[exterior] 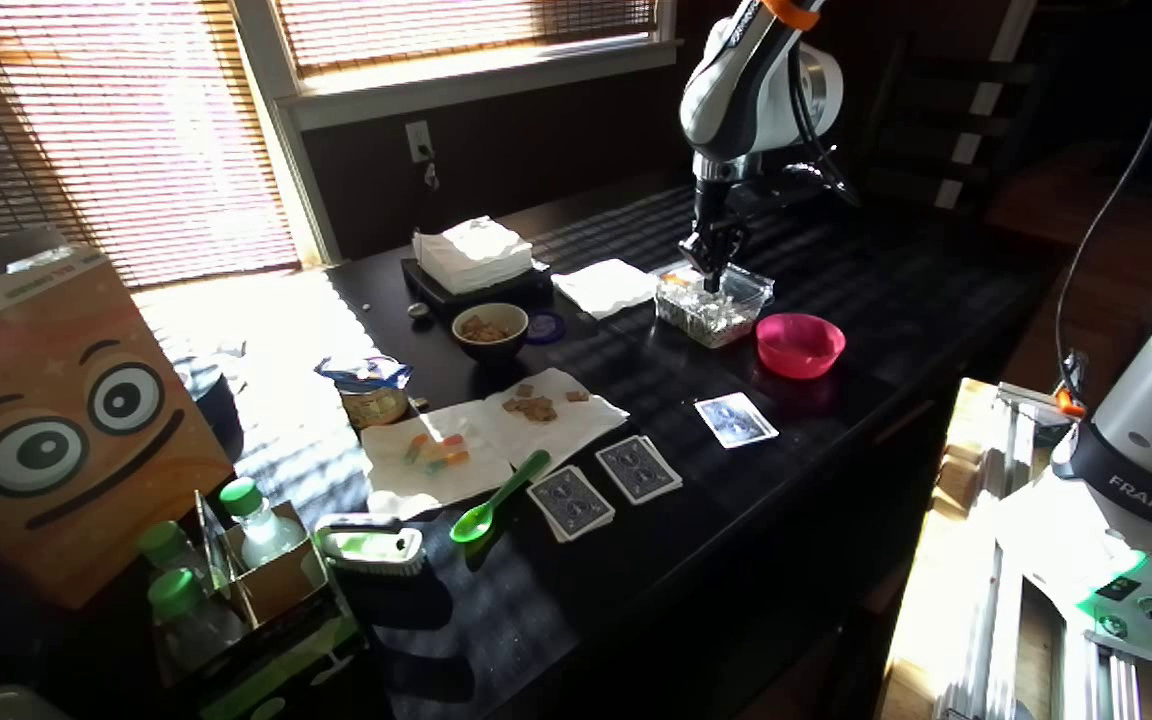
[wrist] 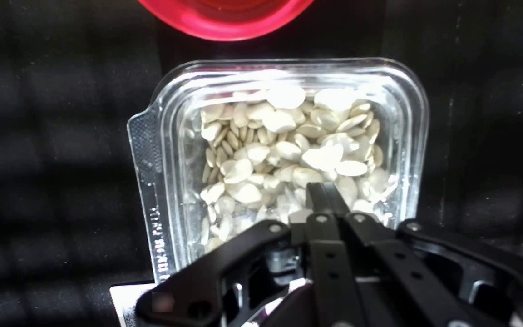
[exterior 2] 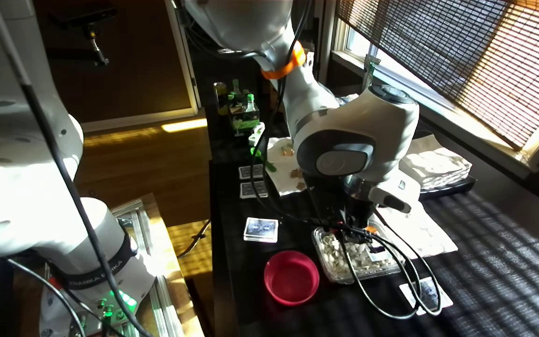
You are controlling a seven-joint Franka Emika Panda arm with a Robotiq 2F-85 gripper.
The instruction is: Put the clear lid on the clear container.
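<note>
The clear container (exterior: 701,322) holds pale seeds and stands upright on the black table; it also shows in the other views (exterior 2: 337,277) (wrist: 411,145). Clear plastic that looks like the lid (exterior: 754,284) lies over its top. In the wrist view a clear strip with embossed marks (wrist: 145,145) sticks out along the left side. Lid edge and container rim are hard to tell apart, so I cannot tell whether it is seated. My gripper (wrist: 325,186) is shut with nothing visible between the fingertips. It points down over the container (exterior: 712,286); I cannot tell whether it touches the plastic.
A pink bowl (exterior: 801,346) stands close beside the container. A white napkin (exterior: 606,287) lies behind it, with a napkin stack (exterior: 473,255) farther off. Playing cards (exterior: 736,419) lie nearby, and another card (exterior 2: 426,294) lies beside the container. Cables (exterior 2: 391,243) hang around the gripper.
</note>
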